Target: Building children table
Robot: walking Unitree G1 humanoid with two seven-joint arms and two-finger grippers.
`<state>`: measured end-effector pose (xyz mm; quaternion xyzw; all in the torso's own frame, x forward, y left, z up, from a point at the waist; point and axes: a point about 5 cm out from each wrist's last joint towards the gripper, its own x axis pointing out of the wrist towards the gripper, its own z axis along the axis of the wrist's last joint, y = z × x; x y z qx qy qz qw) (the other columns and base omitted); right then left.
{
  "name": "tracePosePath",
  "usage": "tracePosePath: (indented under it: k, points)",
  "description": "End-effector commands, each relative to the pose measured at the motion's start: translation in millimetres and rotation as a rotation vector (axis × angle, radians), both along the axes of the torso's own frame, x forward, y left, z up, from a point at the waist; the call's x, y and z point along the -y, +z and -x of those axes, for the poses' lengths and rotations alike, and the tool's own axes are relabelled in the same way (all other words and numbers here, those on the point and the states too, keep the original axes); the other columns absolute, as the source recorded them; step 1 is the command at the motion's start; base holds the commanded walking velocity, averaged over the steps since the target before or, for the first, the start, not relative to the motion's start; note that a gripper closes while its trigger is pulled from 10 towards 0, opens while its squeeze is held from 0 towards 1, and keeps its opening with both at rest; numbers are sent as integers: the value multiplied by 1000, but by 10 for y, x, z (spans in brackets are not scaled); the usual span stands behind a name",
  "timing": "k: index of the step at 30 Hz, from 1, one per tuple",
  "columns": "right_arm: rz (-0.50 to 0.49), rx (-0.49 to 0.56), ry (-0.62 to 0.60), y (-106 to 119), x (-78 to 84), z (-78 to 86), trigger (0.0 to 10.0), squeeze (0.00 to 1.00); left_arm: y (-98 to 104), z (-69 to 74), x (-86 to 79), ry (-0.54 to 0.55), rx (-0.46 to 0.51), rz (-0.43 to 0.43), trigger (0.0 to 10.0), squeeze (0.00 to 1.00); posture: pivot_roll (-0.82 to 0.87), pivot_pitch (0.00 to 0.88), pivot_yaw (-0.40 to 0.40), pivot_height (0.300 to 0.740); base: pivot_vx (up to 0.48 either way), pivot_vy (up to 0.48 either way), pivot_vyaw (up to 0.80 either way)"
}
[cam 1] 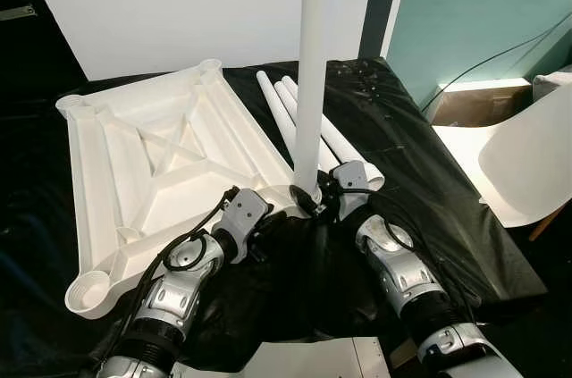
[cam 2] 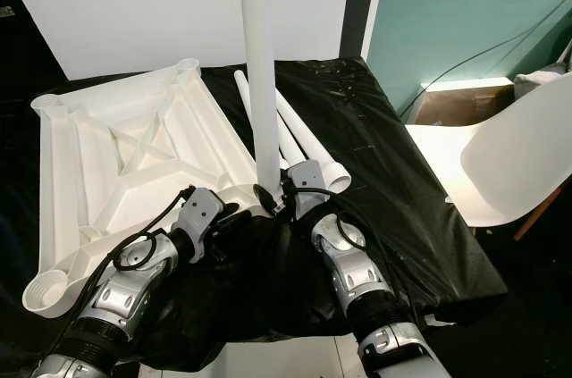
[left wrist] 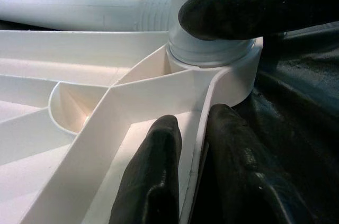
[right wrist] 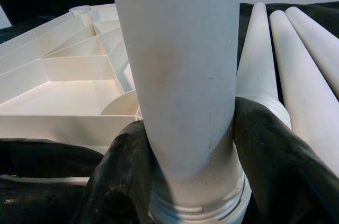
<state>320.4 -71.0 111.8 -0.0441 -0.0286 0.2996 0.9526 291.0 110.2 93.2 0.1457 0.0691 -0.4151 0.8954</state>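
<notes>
A white table top (cam 1: 161, 163) lies upside down on the black cloth. One white leg (cam 1: 312, 65) stands upright in its near right corner socket (left wrist: 212, 57). My right gripper (right wrist: 193, 166) is shut on this leg just above the threaded base, one finger on each side. My left gripper (left wrist: 198, 160) is shut on the table top's thin rim beside that socket, and its wrist (cam 1: 243, 217) sits just left of the leg. Three loose legs (cam 1: 275, 96) lie side by side on the cloth right of the top, partly hidden behind the upright one.
A white chair (cam 1: 527, 163) stands to the right, with a cardboard box (cam 1: 474, 101) behind it by the teal wall. A white board (cam 1: 179, 3) leans at the back. The black cloth (cam 1: 420, 172) drops off at its right and near edges.
</notes>
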Motion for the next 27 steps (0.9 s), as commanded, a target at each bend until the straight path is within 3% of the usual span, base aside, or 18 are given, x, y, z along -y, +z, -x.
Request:
tracePosePath:
  k: [1, 8, 9, 10, 11, 12, 16, 17, 19, 20, 27]
  points:
    - [10, -43, -11, -47, -63, -21, 10000, 0, -229, 139, 57, -58, -110, -33, 10000, 0, 62, 0, 2, 740, 0, 0, 0]
    - [3, -53, -9, -83, -82, 20, 10000, 0, -181, 109, 67, -47, -94, -1, 10000, 0, 62, 0, 0, 740, 0, 0, 0]
    - [2, -52, -7, -80, -88, 22, 10000, 0, -160, 103, 69, -38, -85, 20, 10000, 71, 60, 0, 2, 740, 0, 0, 0]
    - [1, -52, -6, -76, -93, 21, 10000, 0, -137, 88, 63, -22, -74, 39, 10000, 341, 60, 0, 2, 740, 0, 0, 0]
    - [0, -52, -6, -71, -96, 16, 10000, 0, -113, 68, 52, -2, -63, 56, 10000, 478, 60, 0, 2, 740, 0, 0, 0]
    - [-2, -52, -7, -66, -95, 11, 10000, 0, -90, 51, 42, 13, -52, 67, 10000, 498, 62, 0, 2, 740, 0, 0, 0]
    - [-4, -54, -9, -61, -92, 2, 10000, 0, -57, 31, 29, 25, -36, 78, 10000, 471, 62, 0, 2, 740, 0, 0, 0]
    - [-5, -55, -10, -63, -89, 0, 10000, 0, -47, 27, 25, 26, -31, 79, 10000, 298, 65, 0, 0, 740, 0, 0, 0]
    - [-5, -55, -10, -63, -89, 0, 10000, 0, -47, 27, 25, 26, -31, 79, 10000, 298, 65, 0, 0, 740, 0, 0, 0]
    - [-5, -57, -9, -68, -90, 1, 10000, 0, -43, 29, 20, 23, -29, 76, 10000, 0, 66, 0, 5, 740, 0, 0, 0]
    - [-7, -63, -4, -84, -105, 6, 10000, 0, -54, 62, 26, -9, -35, 64, 10000, 0, 67, 0, 10, 740, 0, 0, 0]
